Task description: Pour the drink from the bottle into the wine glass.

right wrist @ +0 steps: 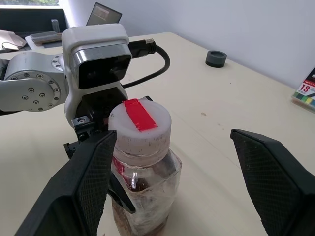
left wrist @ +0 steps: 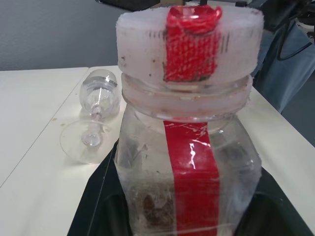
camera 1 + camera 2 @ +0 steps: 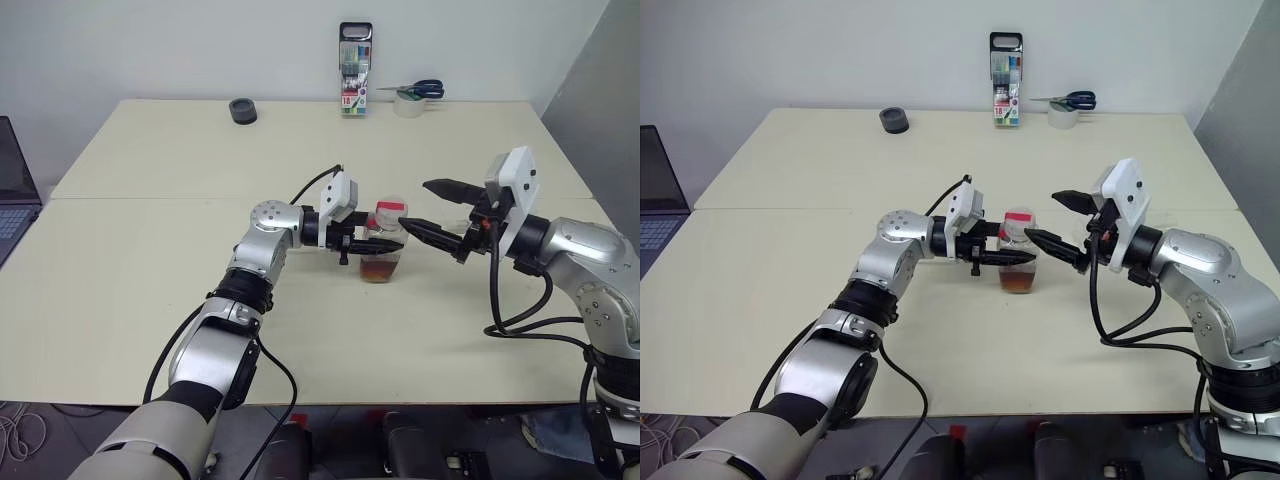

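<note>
The bottle (image 3: 383,243) is held upright over the table's middle, clear plastic with a red strip and a whitish cap (image 1: 139,123) bearing red tape. A little reddish-brown drink (image 3: 379,268) sits in its bottom. My left gripper (image 3: 372,243) reaches in level from the left and is shut on the bottle's body. My right gripper (image 3: 414,203) is open, its fingers either side of the cap, one fingertip (image 1: 96,162) close beside it. In the left wrist view the wine glass (image 2: 96,118) lies on its side on the table beyond the bottle, foot nearest.
At the table's far edge stand a marker case (image 3: 354,68), scissors on a tape roll (image 3: 415,95) and a black round object (image 3: 243,110). A laptop (image 3: 15,190) sits at the left edge. A seam crosses the cream table (image 3: 150,260).
</note>
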Tool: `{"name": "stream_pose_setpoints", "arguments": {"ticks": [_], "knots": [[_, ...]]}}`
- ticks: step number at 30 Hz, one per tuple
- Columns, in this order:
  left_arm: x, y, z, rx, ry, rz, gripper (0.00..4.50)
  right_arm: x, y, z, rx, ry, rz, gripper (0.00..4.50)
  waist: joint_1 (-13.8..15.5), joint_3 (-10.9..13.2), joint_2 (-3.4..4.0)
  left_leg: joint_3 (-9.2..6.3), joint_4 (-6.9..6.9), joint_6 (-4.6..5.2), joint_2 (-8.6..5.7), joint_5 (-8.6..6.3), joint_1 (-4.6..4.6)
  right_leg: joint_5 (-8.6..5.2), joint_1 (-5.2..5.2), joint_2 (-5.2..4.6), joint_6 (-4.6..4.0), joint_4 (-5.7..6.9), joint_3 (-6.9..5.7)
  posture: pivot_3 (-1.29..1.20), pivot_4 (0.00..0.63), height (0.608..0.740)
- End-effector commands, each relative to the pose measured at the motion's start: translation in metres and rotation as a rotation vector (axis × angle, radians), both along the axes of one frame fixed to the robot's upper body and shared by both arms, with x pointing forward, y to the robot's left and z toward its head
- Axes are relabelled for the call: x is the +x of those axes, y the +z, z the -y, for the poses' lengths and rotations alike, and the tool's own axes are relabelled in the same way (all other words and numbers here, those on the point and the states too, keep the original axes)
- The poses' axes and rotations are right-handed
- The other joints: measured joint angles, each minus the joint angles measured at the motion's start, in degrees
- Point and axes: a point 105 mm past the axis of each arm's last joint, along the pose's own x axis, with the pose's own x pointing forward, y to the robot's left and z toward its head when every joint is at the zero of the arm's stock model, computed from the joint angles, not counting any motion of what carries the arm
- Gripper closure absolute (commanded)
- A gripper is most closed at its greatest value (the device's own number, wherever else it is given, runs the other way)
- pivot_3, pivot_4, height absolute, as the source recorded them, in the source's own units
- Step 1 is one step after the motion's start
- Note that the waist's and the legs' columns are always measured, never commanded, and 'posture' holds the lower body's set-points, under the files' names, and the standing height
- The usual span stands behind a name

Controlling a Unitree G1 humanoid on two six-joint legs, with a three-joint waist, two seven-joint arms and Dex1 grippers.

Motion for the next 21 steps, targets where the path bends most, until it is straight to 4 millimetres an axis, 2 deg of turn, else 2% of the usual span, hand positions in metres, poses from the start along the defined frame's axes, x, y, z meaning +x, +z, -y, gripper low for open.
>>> {"name": "stream_pose_setpoints", "arguments": {"ticks": [1,21], "knots": [[-0.003,0.015,0.001,-0.031,-0.022,0.060,2.76,-0.007,0.009,0.003,-0.001,0.017,0.029,0.56,0.00,0.00,0.00,0.00,0.00,0.00,0.00,0.00,0.00,0.00,0.00,0.00,0.00,0.00,0.00,0.00,0.150,0.740],[-0.004,0.016,0.002,-0.037,-0.017,0.065,2.76,-0.028,0.000,0.003,-0.083,0.138,-0.054,0.56,0.11,0.00,0.00,0.01,0.01,0.01,0.00,-0.01,0.00,0.00,0.01,0.00,0.00,0.00,0.00,0.00,0.150,0.740]]}}
